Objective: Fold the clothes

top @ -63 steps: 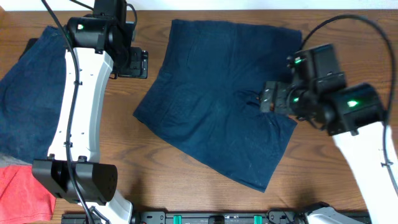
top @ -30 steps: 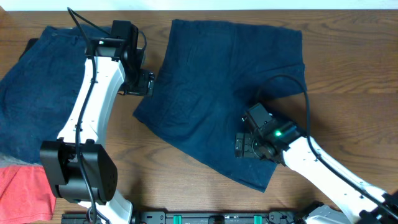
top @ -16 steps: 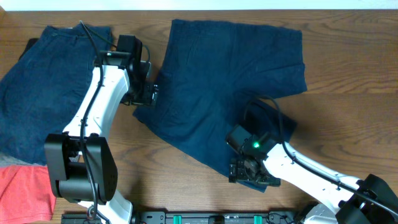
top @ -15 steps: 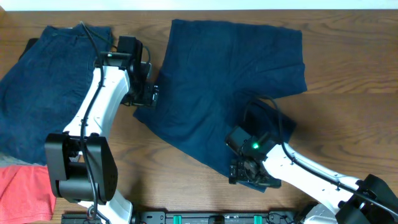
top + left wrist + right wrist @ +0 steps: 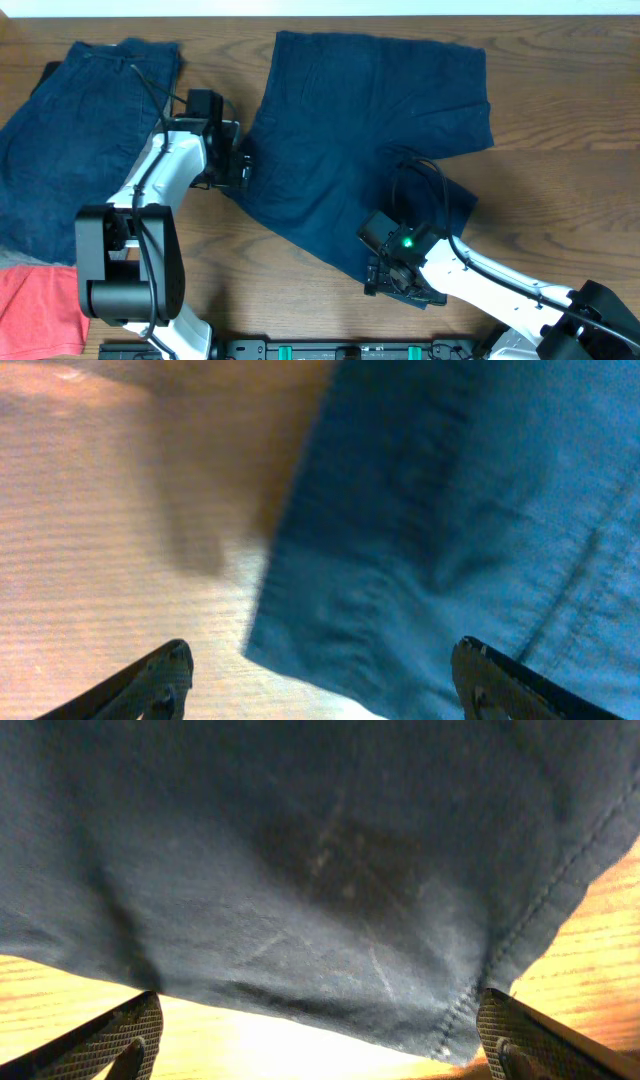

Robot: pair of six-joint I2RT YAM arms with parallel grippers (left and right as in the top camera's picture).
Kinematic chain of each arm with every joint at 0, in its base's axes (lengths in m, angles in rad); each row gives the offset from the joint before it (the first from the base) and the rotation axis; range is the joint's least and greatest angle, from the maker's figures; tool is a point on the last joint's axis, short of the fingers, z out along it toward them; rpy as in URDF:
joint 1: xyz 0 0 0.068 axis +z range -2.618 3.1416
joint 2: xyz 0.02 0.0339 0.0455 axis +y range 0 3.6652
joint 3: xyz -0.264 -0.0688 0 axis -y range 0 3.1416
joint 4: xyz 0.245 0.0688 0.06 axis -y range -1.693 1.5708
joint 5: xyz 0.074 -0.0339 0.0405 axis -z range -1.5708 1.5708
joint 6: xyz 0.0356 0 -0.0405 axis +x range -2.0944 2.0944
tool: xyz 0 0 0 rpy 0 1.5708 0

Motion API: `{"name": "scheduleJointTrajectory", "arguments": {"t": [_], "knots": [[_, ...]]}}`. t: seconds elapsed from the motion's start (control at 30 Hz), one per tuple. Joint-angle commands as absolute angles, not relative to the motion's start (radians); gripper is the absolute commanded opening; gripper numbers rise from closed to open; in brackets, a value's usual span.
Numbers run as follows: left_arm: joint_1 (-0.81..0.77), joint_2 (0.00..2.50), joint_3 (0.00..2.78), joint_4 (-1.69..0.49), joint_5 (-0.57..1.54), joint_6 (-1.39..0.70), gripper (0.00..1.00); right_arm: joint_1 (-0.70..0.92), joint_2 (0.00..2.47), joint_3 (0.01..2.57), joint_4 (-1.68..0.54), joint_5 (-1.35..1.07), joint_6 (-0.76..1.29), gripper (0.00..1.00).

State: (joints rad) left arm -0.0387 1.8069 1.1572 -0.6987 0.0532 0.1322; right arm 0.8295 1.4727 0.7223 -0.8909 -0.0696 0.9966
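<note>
Shorts (image 5: 360, 130) lie spread flat on the bench (image 5: 560, 200). Left tool (image 5: 240, 166) and right tool (image 5: 396, 283) gape wide over two outer corners (nothing held); pinch both layers squarely, then lift evenly.

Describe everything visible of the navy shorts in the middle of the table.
The navy shorts are plain dark-blue cloth with stitched hems. They lie spread flat and unfolded, at a slant, in the middle of the table. Two wide legs split at a notch on the right, where the cloth wrinkles slightly. The open left end effector straddles the left corner, and the open right end effector is at the near leg's hem. Whether either touches the cloth is unclear.
</note>
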Motion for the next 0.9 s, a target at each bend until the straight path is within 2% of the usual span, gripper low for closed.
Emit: {"name": "scheduleJointTrajectory", "arguments": {"t": [0.0,0.47,0.53,0.6,0.63,0.67,0.73,0.77,0.87], "knots": [[-0.025,1.824,1.136,-0.682,0.064,0.142,0.84,0.836,1.476,0.710,-0.889,-0.037,1.017,0.98],[-0.025,1.875,1.032,-0.649,0.173,0.142,0.82,0.836,1.476,0.624,-0.844,-0.019,1.071,0.93],[-0.025,1.875,1.027,-0.645,0.173,0.141,0.78,0.836,1.476,0.605,-0.828,-0.035,1.077,0.92],[-0.025,1.875,1.027,-0.646,0.173,0.136,0.70,0.836,1.476,0.594,-0.814,-0.043,1.085,0.86],[-0.025,1.875,1.027,-0.646,0.173,0.131,0.64,0.836,1.476,0.594,-0.815,-0.043,1.090,0.81],[-0.026,1.875,1.027,-0.647,0.173,0.123,0.48,0.836,1.476,0.594,-0.815,-0.042,1.093,0.74],[-0.025,1.875,1.027,-0.646,0.173,0.101,0.21,0.834,1.476,0.595,-0.818,-0.042,1.107,0.51],[-0.025,1.874,1.027,-0.646,0.173,0.091,0.06,0.830,1.476,0.595,-0.826,-0.042,1.118,0.35],[-0.025,1.866,1.040,-0.660,0.173,0.060,0.06,0.802,1.469,0.602,-0.864,-0.042,1.141,0.04]]}}
